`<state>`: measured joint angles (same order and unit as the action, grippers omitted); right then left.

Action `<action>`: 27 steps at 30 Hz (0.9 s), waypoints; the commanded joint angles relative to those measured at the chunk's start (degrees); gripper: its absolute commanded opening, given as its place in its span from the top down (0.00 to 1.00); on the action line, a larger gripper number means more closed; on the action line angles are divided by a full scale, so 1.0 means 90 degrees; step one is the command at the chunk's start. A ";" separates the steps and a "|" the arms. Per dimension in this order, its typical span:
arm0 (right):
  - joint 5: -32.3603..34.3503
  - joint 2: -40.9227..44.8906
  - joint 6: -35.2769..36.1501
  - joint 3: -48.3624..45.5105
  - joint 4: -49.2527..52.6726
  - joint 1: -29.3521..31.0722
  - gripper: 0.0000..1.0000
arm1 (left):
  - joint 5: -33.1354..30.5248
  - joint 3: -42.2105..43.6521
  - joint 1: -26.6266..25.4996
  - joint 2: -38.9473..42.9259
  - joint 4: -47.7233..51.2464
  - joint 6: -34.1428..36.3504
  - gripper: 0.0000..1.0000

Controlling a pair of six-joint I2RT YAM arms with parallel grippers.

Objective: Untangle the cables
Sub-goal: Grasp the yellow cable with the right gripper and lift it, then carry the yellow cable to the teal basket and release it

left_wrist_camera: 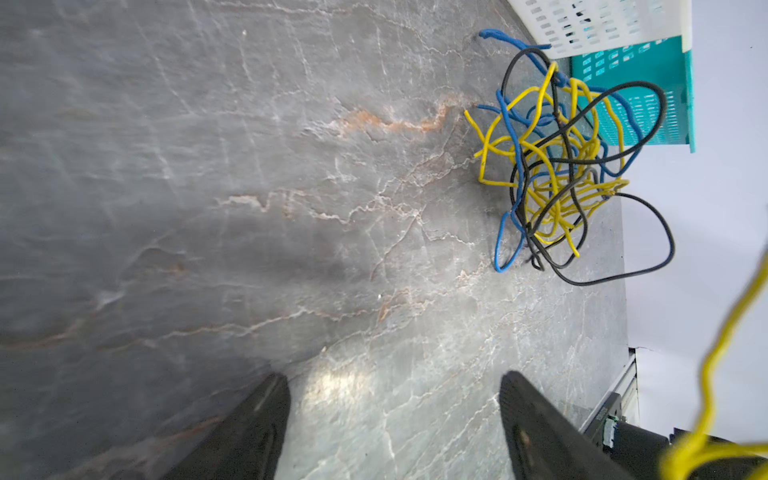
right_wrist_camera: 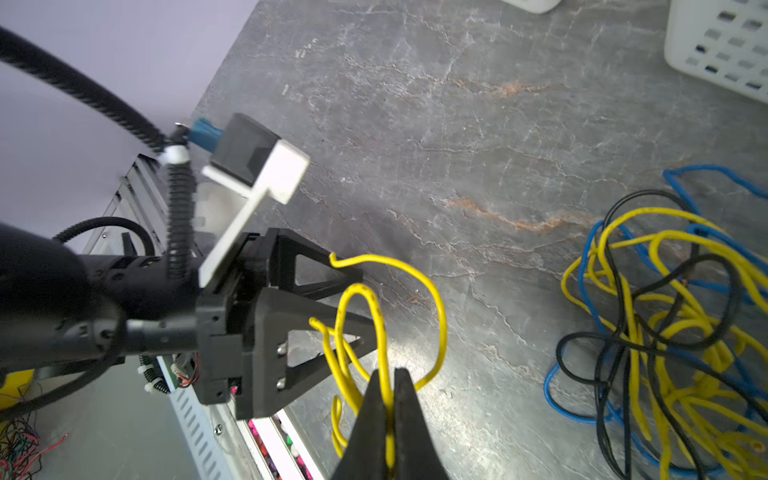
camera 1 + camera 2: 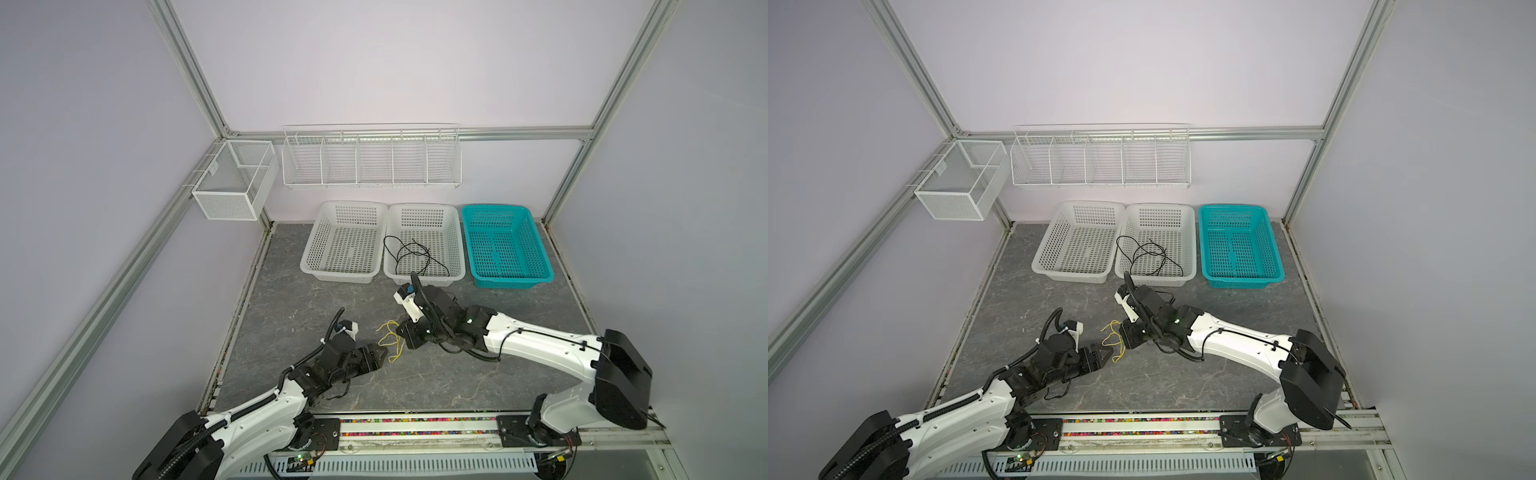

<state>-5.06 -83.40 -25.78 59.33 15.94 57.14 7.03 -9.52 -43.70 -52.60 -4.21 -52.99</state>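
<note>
Cables [image 1: 552, 187] show in three spots. Near the middle of the table [image 3: 291, 299], the left gripper [image 1: 394, 376] has its fingers spread wide and holds nothing. Just past it, the right gripper [image 2: 388, 376] is pressed together, pinching a loose yellow cable [image 2: 444, 328] that loops between both grippers. Further right, a tangle [image 2: 665, 332] of yellow, blue and black sits on the table. Far back, a black cable [image 3: 409, 255] lies in the middle white basket [image 3: 424, 205].

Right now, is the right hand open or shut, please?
Shut: in the right wrist view the right hand has its fingers pressed together, pinching the yellow cable between them.
</note>
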 commanded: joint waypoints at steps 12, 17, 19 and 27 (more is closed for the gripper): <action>0.1172 0.1863 0.0597 0.1030 0.2151 -0.2950 0.94 | 0.0021 -0.0468 0.0032 -0.0093 -0.0001 -0.0020 0.19; 0.1401 0.1618 0.0037 0.1341 0.2276 -0.4349 0.94 | 0.0062 -0.0531 0.0031 -0.0277 -0.0078 -0.0078 0.19; 0.1394 0.1417 -0.0264 0.1328 0.2144 -0.4879 0.94 | 0.0114 -0.0594 0.0031 -0.0368 -0.0110 -0.0084 0.19; 0.1641 0.0443 -0.1063 0.1524 0.1691 -0.6062 0.93 | 0.0399 -0.0808 0.0027 -0.0772 -0.0161 -0.0097 0.19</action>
<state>7.44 -77.71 -31.59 71.31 33.12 3.70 9.52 -15.29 -43.72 -58.72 -4.54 -53.01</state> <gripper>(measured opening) 0.074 0.808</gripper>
